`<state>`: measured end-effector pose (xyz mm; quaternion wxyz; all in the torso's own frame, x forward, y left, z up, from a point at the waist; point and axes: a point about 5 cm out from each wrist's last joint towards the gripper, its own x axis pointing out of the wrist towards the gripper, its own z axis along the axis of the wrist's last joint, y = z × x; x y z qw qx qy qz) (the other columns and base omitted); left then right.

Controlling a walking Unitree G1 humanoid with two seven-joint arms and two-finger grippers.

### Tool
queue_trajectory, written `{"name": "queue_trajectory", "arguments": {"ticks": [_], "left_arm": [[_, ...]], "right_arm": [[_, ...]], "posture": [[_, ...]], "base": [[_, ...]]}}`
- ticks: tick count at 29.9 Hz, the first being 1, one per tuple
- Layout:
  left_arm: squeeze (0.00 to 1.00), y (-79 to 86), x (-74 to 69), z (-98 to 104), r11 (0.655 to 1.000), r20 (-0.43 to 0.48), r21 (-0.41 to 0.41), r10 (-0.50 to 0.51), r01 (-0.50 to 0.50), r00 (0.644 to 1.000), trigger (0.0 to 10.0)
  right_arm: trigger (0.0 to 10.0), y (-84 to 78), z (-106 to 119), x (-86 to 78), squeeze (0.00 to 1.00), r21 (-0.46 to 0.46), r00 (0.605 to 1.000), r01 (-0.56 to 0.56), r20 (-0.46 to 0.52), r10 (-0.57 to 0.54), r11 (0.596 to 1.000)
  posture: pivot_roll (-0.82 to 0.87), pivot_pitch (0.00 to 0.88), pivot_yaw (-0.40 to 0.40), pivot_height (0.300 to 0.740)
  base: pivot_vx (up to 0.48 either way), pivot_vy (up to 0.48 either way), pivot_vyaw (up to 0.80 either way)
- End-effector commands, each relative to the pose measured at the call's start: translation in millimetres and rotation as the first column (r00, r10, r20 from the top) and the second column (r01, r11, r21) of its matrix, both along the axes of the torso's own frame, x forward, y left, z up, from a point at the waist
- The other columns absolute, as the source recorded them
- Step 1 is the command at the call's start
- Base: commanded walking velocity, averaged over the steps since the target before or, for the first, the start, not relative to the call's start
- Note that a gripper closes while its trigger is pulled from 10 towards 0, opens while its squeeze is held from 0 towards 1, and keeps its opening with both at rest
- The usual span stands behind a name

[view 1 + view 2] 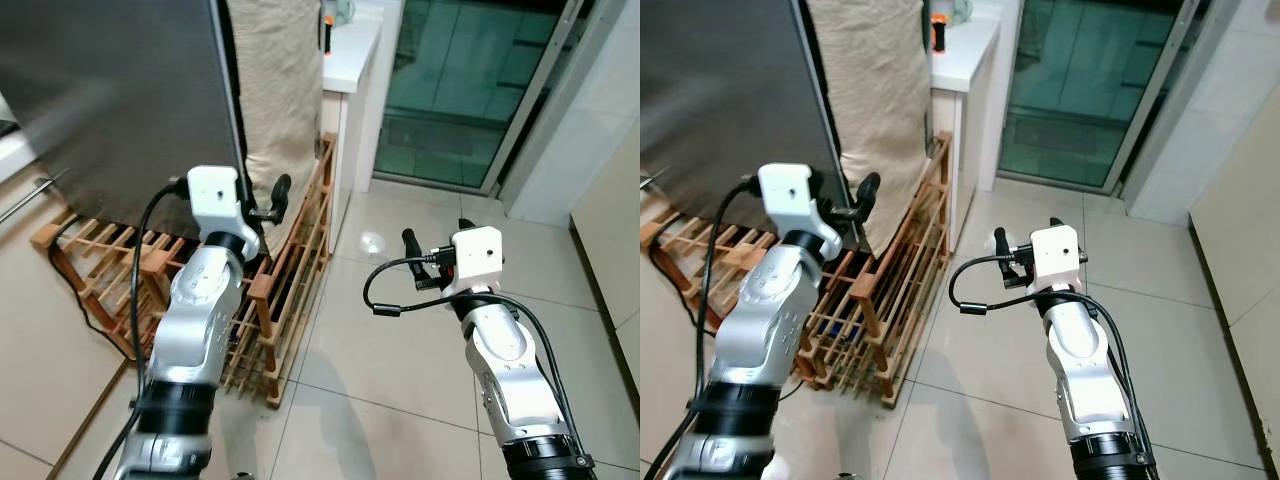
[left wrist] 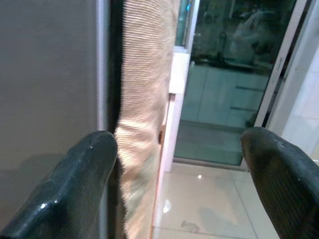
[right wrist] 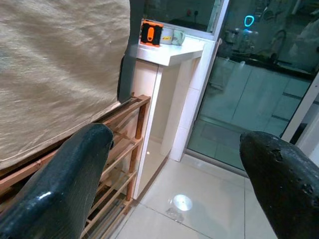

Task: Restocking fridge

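Fridge (image 1: 110,100), grey-sided and bearing no legible writing, stands at the robot's left above a wooden rack (image 1: 290,290). Left gripper (image 1: 272,200) hovers beside its edge, fingers spread wide and empty. Right gripper (image 1: 425,255) hangs over the floor tiles (image 1: 400,360), fingers equally wide apart, holding nothing.

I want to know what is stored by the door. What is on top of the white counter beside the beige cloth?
On the white counter stand an orange and black device and two pale mugs. The counter's far end is hidden behind the beige cloth.

- Fridge door (image 1: 110,100) stands left of the beige cloth (image 1: 275,90), blocking that side.
- Wooden rack (image 1: 290,270) sits below the cloth.
- Right of the rack, tiled floor (image 1: 400,340) lies open.
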<state>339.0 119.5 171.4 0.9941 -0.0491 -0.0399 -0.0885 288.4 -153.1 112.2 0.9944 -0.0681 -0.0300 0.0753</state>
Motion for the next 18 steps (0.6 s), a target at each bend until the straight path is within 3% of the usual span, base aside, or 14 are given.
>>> {"name": "queue_trajectory", "arguments": {"ticks": [1, 8, 18], "left_arm": [[0.0, -4.3, 9.2, 3.1, 1.0, 0.002, 0.008, 0.007, -0.007, 1.0, 10.0], [0.0, -6.3, 39.1, 16.3, 0.997, -0.002, 0.014, 0.074, -0.074, 0.997, 10.0], [0.0, 0.2, 55.0, 33.4, 0.985, 0.039, 0.016, 0.171, -0.172, 0.985, 10.0]], "right_arm": [[10.0, 1.6, 2.4, 1.8, 0.0, -0.002, 1.0, 0.002, 0.011, -0.002, 1.0], [10.0, 2.0, -1.0, -6.8, 0.0, 0.006, 1.0, 0.015, 0.003, -0.015, 1.0], [10.0, -2.8, -5.0, -18.5, 0.0, 0.006, 0.999, 0.044, -0.014, -0.044, 0.999]], "posture": [[-0.12, 0.0, 0.009, 0.74], [-0.15, 0.0, 0.019, 0.74], [-0.18, 0.002, 0.034, 0.74]], "base": [[0.0, 0.0, 0.0], [0.0, 0.0, 0.0], [0.0, 0.0, 0.0]]}}
